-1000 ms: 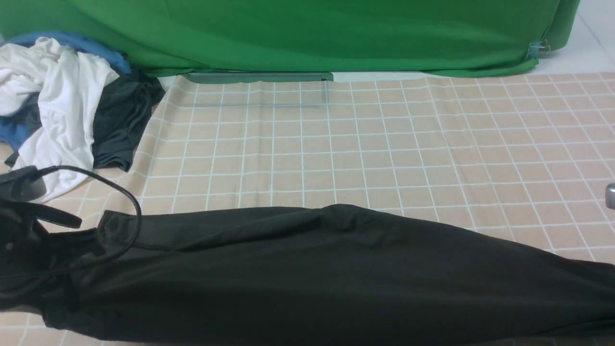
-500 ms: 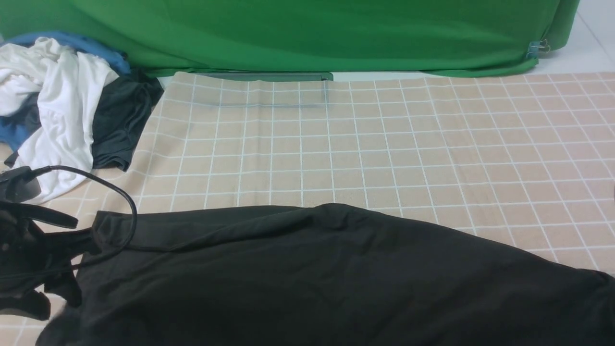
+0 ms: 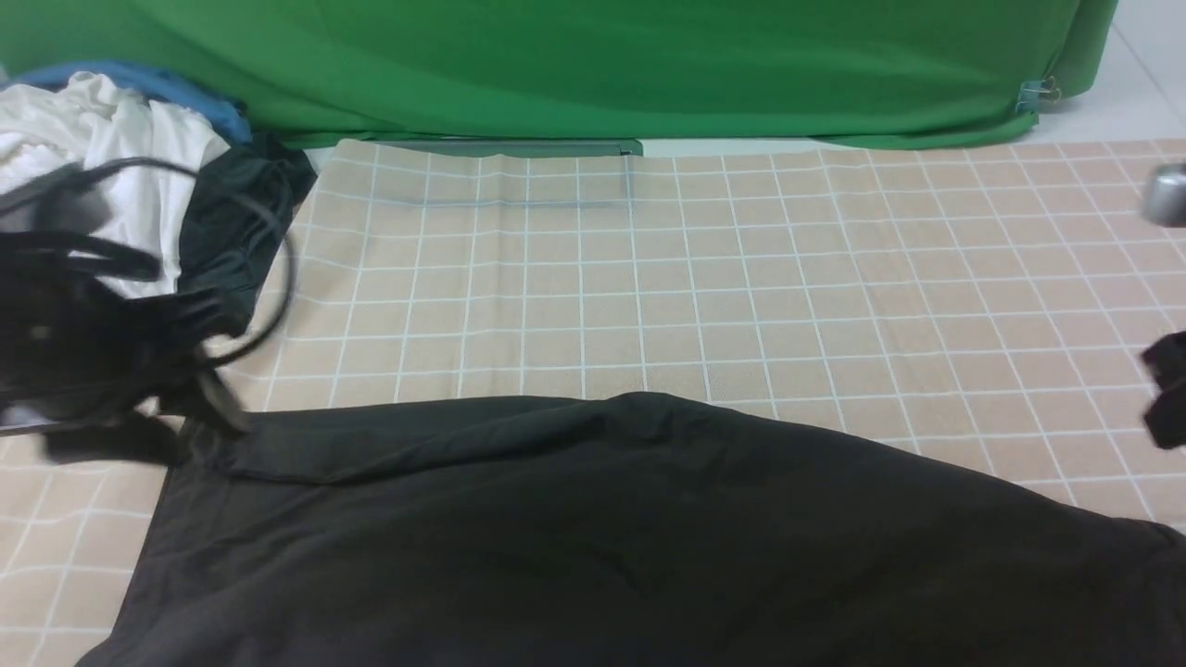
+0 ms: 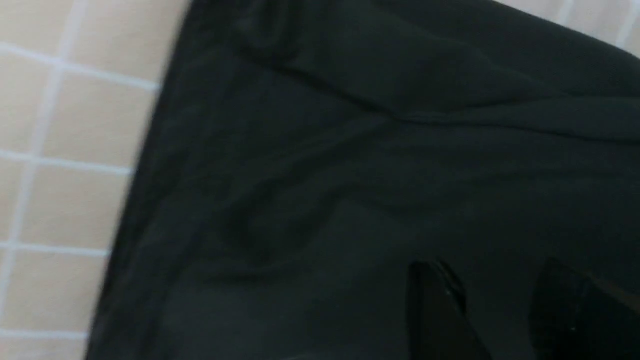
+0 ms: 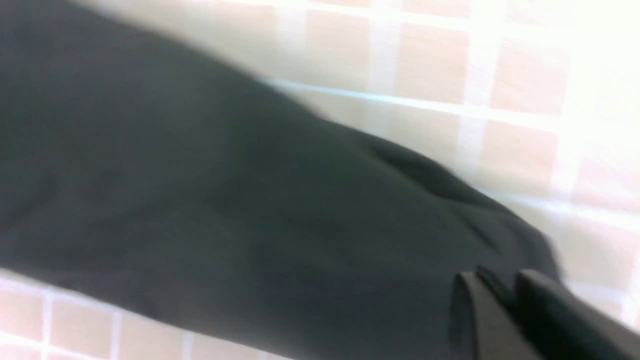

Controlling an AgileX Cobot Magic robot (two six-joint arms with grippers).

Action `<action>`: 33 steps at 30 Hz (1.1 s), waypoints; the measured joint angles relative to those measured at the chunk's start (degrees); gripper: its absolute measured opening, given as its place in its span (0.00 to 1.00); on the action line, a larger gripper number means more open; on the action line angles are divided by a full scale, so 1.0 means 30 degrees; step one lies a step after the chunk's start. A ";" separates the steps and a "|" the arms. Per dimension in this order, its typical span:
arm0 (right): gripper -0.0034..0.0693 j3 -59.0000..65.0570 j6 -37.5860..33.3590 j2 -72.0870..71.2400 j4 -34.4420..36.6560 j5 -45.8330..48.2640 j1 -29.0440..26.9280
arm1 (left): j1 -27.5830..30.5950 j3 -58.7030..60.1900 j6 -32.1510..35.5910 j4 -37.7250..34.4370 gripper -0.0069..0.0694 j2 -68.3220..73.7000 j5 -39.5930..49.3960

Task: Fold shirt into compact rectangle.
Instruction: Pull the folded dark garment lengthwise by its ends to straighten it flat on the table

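The black shirt point(image 3: 602, 537) lies spread flat over the near part of the checked tablecloth point(image 3: 741, 278), with a folded edge along its far side. My left gripper point(image 3: 199, 408) hovers blurred just beyond the shirt's far left corner. In the left wrist view the left gripper point(image 4: 500, 285) stands open above the shirt point(image 4: 325, 175), nothing between its fingers point(image 4: 435, 315). My right gripper point(image 3: 1166, 389) hangs at the right edge, clear of the cloth. In the right wrist view the right gripper point(image 5: 500, 285) is shut and empty over the shirt's end point(image 5: 225, 200).
A heap of clothes sits at the back left: a white garment point(image 3: 130, 167), a small dark garment point(image 3: 236, 222) and blue cloth point(image 3: 139, 79). A green backdrop point(image 3: 593, 65) closes off the far side. The left arm's cable point(image 3: 278, 269) loops over the heap.
The shirt, stretched between both grippers a second ago, has dropped flat and wider. Both grippers let go and rose away from it; the right one has since shut.
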 joint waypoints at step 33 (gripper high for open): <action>0.13 0.0000 0.1272 -0.0026 -0.0625 0.1309 0.2630 | -0.3716 -0.1652 0.0395 0.1540 0.09 0.8551 -1.2106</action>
